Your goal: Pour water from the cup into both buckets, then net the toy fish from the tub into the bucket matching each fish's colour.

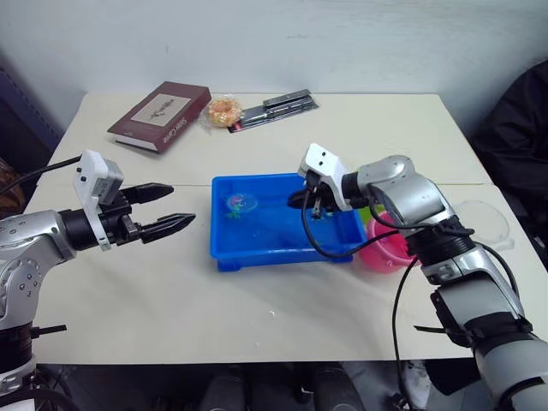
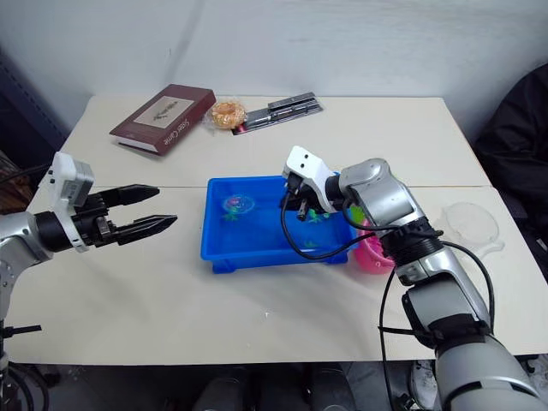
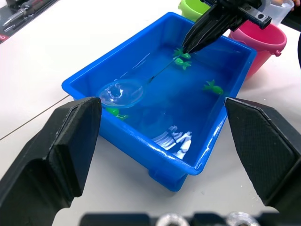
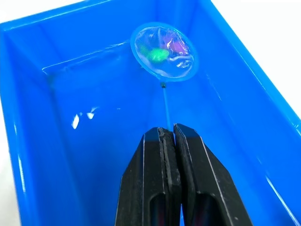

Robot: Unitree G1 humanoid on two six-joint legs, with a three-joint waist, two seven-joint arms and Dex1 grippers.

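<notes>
The blue tub (image 1: 257,255) holds water and sits mid-table. My right gripper (image 4: 168,134) is shut on the thin handle of a small net (image 4: 163,52) whose hoop lies in the water at the tub's left end. A green fish (image 4: 157,55) and a pink fish (image 4: 178,46) show at the mesh. More green fish (image 3: 212,86) float near the right end. The pink bucket (image 1: 385,248) and the lime green bucket (image 3: 195,7) stand just right of the tub. The clear cup (image 2: 467,224) is farther right. My left gripper (image 1: 182,204) hovers open left of the tub, holding nothing.
A dark red book (image 1: 160,116), an orange snack bag (image 1: 224,111) and a pack of black pens (image 1: 278,107) lie at the back of the table. A dark object (image 1: 522,128) stands beyond the table's right edge. A black cable loops under my right wrist.
</notes>
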